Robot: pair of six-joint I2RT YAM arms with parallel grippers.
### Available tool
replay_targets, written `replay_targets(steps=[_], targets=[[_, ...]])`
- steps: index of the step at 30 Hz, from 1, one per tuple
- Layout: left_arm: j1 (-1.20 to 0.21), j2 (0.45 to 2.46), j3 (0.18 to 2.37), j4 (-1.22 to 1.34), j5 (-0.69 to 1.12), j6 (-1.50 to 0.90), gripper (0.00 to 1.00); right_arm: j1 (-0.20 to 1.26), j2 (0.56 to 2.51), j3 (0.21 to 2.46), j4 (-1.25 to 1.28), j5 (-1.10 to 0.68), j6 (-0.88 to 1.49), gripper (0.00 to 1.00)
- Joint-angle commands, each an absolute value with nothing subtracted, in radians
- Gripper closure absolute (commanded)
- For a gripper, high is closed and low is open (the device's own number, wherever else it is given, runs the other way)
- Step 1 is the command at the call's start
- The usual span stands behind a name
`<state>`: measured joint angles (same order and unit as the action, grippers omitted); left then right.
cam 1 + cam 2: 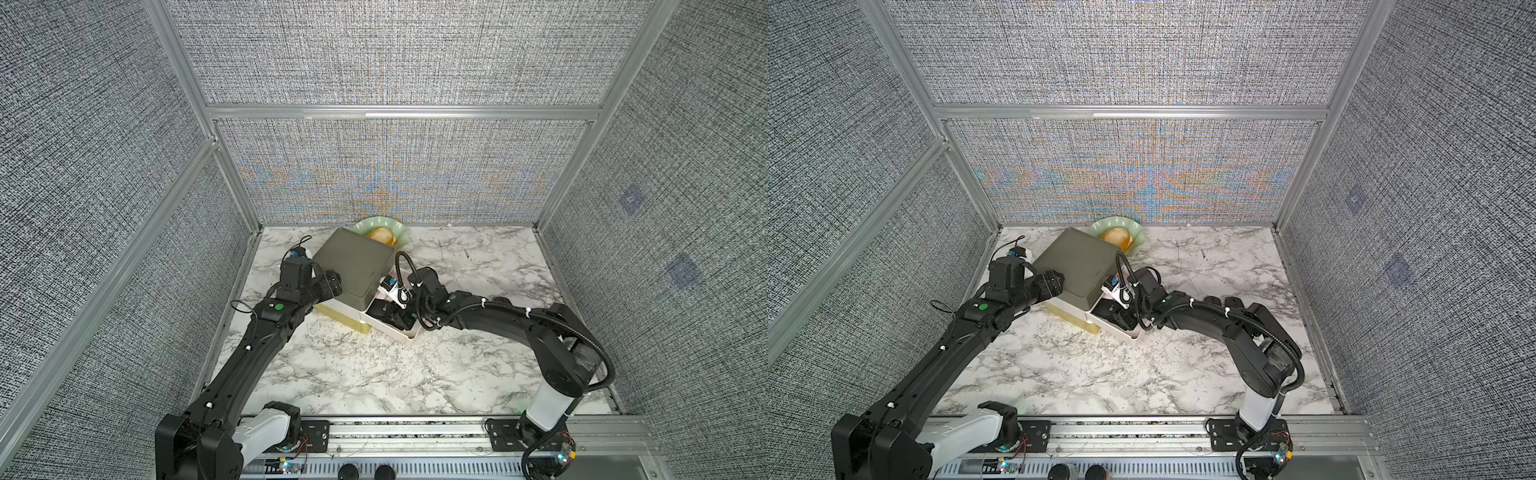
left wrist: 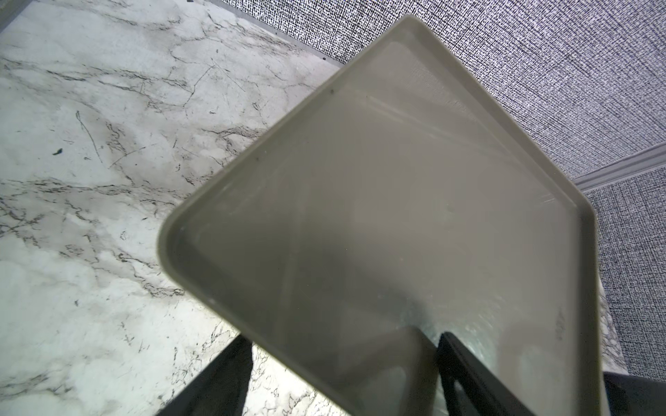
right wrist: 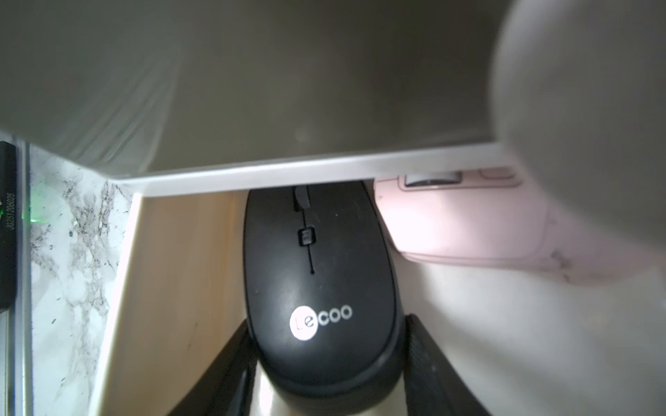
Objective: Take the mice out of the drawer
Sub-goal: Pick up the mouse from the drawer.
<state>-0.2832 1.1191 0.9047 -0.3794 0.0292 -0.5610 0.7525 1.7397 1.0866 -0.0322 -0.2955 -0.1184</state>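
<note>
Down in the pulled-out drawer (image 1: 395, 332), straddles the black mouse (image 3: 317, 273) with the right gripper (image 3: 329, 326), jaws close against both flanks and clear of the pink mouse (image 3: 461, 223) just beside; cannot tell whether clamped yet. Has both mice's noses tucked under the drawer unit (image 1: 353, 266), so probably calls for drawing back before lifting. Straddles the unit's top rim with the left gripper (image 2: 344, 340), seemingly to stop it sliding on the table (image 1: 374, 374). Finds no mice outside.
</note>
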Motion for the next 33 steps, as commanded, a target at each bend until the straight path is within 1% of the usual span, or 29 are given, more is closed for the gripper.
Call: replay_targets(steps=[1,8,12,16,22,24,28,31,33], targets=[[-0.281,1.116,0.904,-0.386,0.02,-0.557,0.19,0.74,1.722,1.076,-0.051,-0.2,-0.091,0.47],[-0.279,1.113,0.899,-0.384,0.023,-0.558,0.19,0.721,1.716,1.079,-0.092,-0.193,-0.093,0.45],[-0.279,1.113,0.903,-0.385,0.024,-0.558,0.19,0.721,1.749,1.115,-0.123,-0.207,-0.12,0.34],[-0.278,1.118,0.905,-0.384,0.032,-0.557,0.19,0.721,1.783,1.149,-0.13,-0.224,-0.128,0.28],[-0.278,1.122,0.906,-0.376,0.035,-0.56,0.19,0.722,1.825,1.177,-0.131,-0.286,-0.158,0.28],[-0.278,1.128,0.91,-0.378,0.038,-0.558,0.19,0.721,1.829,1.183,-0.131,-0.306,-0.17,0.26],[-0.277,1.126,0.91,-0.376,0.032,-0.558,0.19,0.719,1.827,1.18,-0.118,-0.318,-0.178,0.27],[-0.278,1.125,0.91,-0.375,0.033,-0.558,0.19,0.718,1.839,1.184,-0.101,-0.32,-0.169,0.3],[-0.278,1.129,0.91,-0.373,0.037,-0.56,0.19,0.716,1.854,1.199,-0.108,-0.307,-0.161,0.3]])
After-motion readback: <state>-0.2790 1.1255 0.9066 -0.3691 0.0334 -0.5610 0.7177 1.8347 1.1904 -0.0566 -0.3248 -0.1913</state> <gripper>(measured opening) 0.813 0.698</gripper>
